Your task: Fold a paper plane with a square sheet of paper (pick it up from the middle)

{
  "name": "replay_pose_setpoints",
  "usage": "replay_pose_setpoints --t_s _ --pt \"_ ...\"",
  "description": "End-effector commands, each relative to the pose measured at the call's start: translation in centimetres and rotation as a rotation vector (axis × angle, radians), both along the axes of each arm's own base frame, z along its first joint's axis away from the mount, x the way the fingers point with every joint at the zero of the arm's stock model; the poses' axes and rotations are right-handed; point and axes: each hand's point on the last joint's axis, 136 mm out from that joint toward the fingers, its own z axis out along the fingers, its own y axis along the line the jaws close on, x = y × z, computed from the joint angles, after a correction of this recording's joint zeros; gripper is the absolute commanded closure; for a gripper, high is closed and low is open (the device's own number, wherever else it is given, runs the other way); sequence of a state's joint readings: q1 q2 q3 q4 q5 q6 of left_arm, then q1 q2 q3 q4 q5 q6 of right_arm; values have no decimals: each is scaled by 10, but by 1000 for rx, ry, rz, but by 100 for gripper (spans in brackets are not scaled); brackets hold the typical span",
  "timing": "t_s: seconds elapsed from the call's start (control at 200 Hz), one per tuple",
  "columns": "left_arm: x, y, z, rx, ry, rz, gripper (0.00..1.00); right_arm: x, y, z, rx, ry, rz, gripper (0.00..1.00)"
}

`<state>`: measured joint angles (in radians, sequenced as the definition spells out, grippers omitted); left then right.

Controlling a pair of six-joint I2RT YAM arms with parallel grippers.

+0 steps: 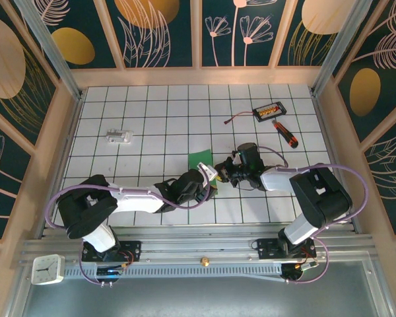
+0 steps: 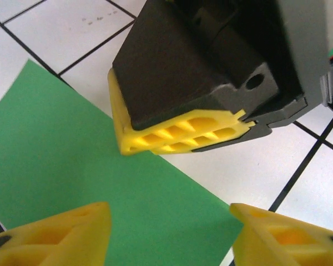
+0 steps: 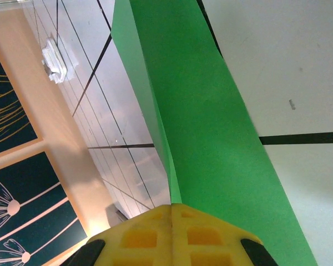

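The square sheet of paper [image 1: 199,158], bright green and creased to a smaller shape, lies on the white tiled floor at mid-table. Both grippers meet at its near right corner. My left gripper [image 1: 208,182] hovers low over the sheet [image 2: 55,144], and its yellow fingers [image 2: 72,233] stand apart with the paper beneath them. My right gripper [image 1: 220,173] is shut, its fingertips [image 2: 127,145] at the sheet's edge. In the right wrist view a raised fold of the green paper [image 3: 211,111] runs into the seam of the right gripper [image 3: 172,206].
A small black box with orange parts [image 1: 269,109] and a black-and-orange screwdriver [image 1: 285,133] lie at the back right, with a thin cable [image 1: 236,119] beside them. A small pale object [image 1: 119,137] sits at the left. Wooden walls ring the tiles.
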<state>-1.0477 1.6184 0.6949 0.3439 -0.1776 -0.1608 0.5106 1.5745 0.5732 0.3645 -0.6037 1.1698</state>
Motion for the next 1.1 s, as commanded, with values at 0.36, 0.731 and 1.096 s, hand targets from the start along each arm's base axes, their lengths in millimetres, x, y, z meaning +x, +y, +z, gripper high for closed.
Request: replay_pose_setpoints --t_s 0.36,0.731,1.096 --pt "0 -4 7 -8 1 8 81 -5 1 -11 0 17 15 100" --pt "-13 -14 7 -81 69 -45 100 -4 -7 -11 -18 1 4 91" --pt "-42 -33 9 -207 238 -191 100 26 -46 25 -168 -267 1 71"
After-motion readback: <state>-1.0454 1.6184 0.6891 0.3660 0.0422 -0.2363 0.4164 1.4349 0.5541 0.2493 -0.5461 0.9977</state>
